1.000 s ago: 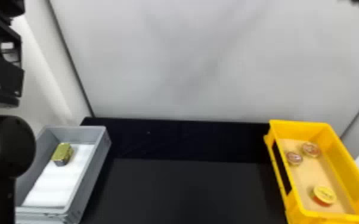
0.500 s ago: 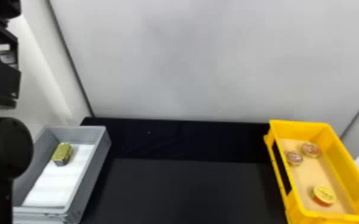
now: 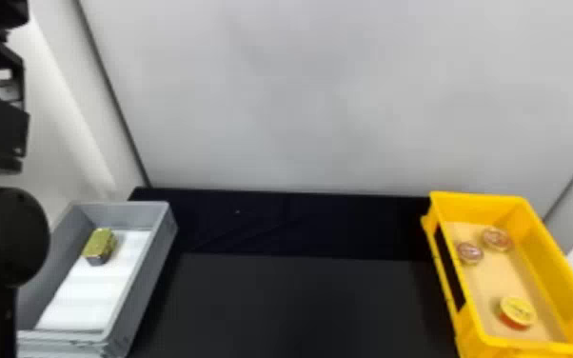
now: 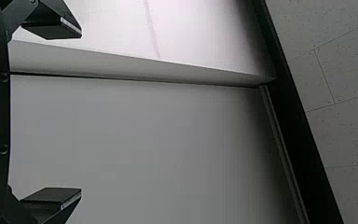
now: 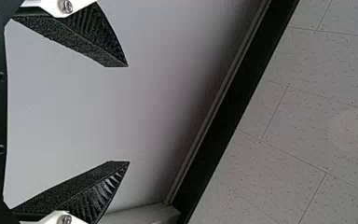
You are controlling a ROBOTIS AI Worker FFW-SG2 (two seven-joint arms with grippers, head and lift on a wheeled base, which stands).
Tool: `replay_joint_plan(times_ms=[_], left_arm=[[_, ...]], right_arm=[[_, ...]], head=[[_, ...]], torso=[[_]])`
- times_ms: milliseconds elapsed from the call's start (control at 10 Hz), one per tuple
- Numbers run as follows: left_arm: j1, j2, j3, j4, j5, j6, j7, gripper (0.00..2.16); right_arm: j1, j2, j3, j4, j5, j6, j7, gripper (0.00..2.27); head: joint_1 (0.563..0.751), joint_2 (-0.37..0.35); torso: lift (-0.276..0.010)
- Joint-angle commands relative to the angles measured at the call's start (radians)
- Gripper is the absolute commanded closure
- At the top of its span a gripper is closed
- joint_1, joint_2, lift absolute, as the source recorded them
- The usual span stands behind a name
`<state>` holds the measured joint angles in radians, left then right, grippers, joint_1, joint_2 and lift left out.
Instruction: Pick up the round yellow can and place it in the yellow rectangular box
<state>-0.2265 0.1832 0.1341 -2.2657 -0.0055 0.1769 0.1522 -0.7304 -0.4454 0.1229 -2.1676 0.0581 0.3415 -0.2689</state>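
In the head view, a pale grey wall panel [image 3: 309, 95] spans the upper middle behind a black tabletop [image 3: 300, 304]. Both wrist views show speckled ceiling tiles [image 4: 345, 70] bordered by a dark beam [image 4: 292, 116].

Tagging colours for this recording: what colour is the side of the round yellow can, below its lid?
Red-orange, best seen in the head view.

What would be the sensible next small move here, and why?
Probably ease the left tool back a little toward rest, without a new grasp. The round yellow can already lies inside the yellow box, and both the left tool and the right tool stand open with nothing between their fingers.
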Motion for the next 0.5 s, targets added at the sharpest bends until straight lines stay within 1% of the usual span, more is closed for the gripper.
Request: replay_joint_plan(times_ms=[0,400], left_arm=[[0.001,0.001,-0.001,0.0,0.001,0.001,0.0,0.09],[0.003,0.001,-0.001,0.0,0.001,0.004,0.0,0.09]], right_arm=[[0.0,0.001,0.001,0.002,0.002,0.002,0.004,0.02],[-0.023,0.005,0.017,-0.02,-0.001,0.077,-0.006,0.01]], head=[[0.663,0.054],[0.663,0.054]], torso=[[-0.002],[-0.002]])
